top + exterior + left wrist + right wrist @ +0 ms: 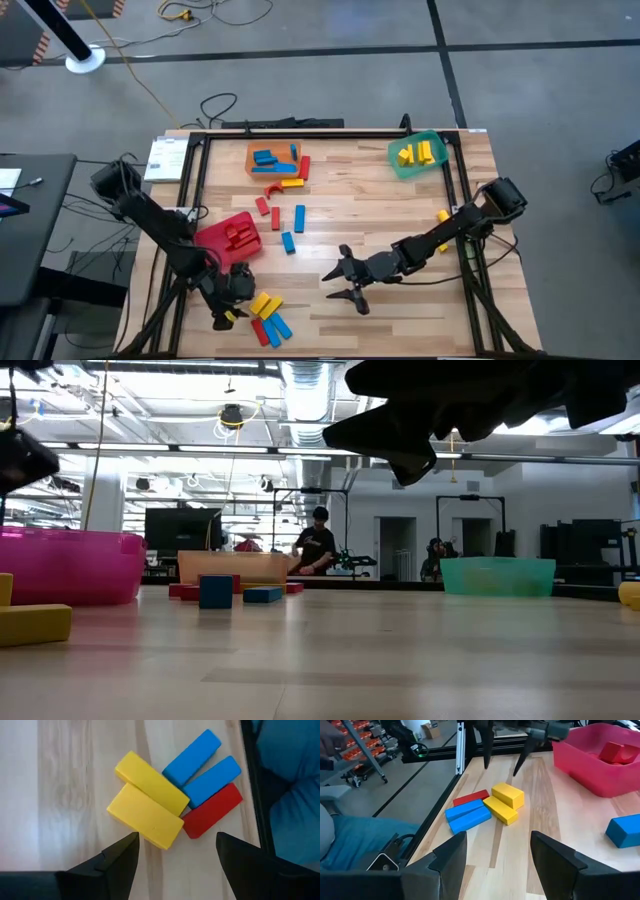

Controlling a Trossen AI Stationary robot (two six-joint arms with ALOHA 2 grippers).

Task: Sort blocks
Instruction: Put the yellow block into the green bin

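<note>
Wooden table (340,210) carries loose blocks; beside the red bin (230,236), the left gripper (232,312) hangs spread over two yellow blocks (146,805). Next I think: descend, pinch one.

No lettering, label or number can be read anywhere — not on the blocks (150,795), not on the bins (232,236).

Orange bin (262,168), green bin (404,167), red bin (214,235) on wooden table (400,215).
</note>
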